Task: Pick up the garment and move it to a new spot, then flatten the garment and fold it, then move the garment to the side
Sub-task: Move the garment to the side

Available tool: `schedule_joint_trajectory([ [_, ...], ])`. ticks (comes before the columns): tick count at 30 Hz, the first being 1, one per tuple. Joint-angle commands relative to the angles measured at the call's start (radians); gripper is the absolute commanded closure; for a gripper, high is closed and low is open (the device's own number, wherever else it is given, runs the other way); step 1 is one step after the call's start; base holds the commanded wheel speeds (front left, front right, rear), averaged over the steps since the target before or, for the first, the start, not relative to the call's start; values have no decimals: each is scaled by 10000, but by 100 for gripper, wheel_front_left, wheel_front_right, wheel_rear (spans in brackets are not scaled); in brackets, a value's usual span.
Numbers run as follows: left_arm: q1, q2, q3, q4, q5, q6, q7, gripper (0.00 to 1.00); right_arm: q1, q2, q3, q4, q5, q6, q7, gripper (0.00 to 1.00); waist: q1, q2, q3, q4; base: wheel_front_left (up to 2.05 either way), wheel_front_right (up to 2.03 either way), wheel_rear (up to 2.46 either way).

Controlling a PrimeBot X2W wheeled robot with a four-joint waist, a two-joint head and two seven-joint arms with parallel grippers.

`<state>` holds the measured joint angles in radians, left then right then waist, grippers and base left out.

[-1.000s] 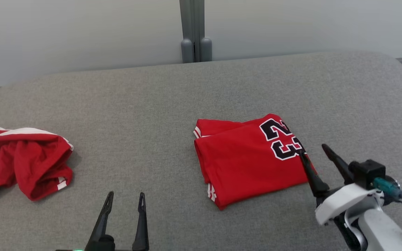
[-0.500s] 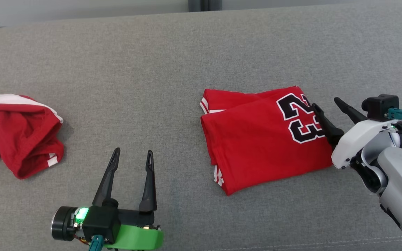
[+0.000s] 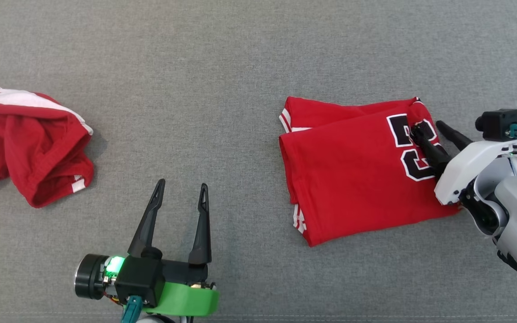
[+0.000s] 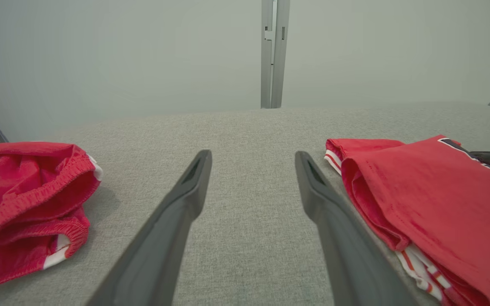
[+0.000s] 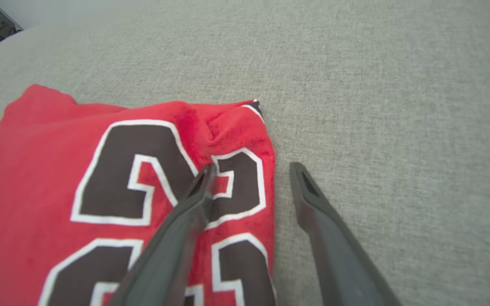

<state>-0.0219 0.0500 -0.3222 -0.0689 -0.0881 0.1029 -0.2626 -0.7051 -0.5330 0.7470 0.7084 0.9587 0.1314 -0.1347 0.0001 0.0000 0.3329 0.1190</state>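
Currently the folded red jersey with black "23" numerals lies flat on the grey woven fabric surface, right of centre in the head view. Its outline is a near-square rectangle, slightly longer left to right, and skewed, so that its near corner points toward the robot. The numeral end faces the robot's right; the white-striped hems face left.

Right gripper – positioned at the jersey's right edge, jaws apart and not clamped. In the right wrist view one finger rests across the numerals on top of the cloth, while the other finger sits just beside the edge, over bare grey fabric. The edge therefore runs between the two fingers, roughly parallel to them.

Left gripper – jaws wide apart, holding nothing, hovering over bare surface well to the left of the jersey. It points away from the robot, with the striped end off to its right.

A crumpled red garment with white trim lies at the far left, well apart from both grippers.

Assessment: folding appears complete, and the move to the side remains. The right arm is clearly the nearer. A pinch from this position would take only the right edge, so the folded layers may slide or open when dragged.
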Motion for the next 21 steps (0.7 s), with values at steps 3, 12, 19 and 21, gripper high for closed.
schedule_joint_trajectory([
  [3,-125,12,21,-83,96,58,-28,0,-176,-182,283,211,89,-17,-369,100,-1,0,22,-4,0,0,0],
  [12,-343,14,-45,-465,329,-61,-28,0,-1019,-965,171,758,-239,-17,-1192,100,-1,0,655,-497,0,0,0],
  [19,-986,17,-187,-1028,756,-251,-30,0,-2215,-1925,-513,960,-1137,-18,-1323,100,-1,0,1920,-814,0,0,0],
  [21,-1217,46,-227,-1233,831,-336,-28,0,-2521,-2239,-988,889,-1495,-18,-1306,100,-1,0,2371,-868,0,0,0],
])
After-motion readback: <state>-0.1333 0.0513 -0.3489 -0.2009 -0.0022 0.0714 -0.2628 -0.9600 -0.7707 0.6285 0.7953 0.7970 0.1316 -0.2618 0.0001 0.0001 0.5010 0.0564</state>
